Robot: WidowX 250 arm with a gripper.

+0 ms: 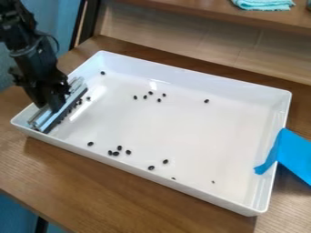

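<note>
Camera view: black gripper [56,105] at tray's left end, closed on long metal scraper [41,119], which lies slanted inside white tray [182,136]. Small dark beans [151,168] line scraper's edge; others scattered over tray floor. Blue tape [294,157] over right wall, onto wooden table [91,182].

arm [24,41] cut off far L, teal cloth [263,4] cut off far edge, blue tape [295,154] cut off R, dark bits [79,102] by metal bar [70,103] blurred, speck [213,182] nr R too small to ID
</note>
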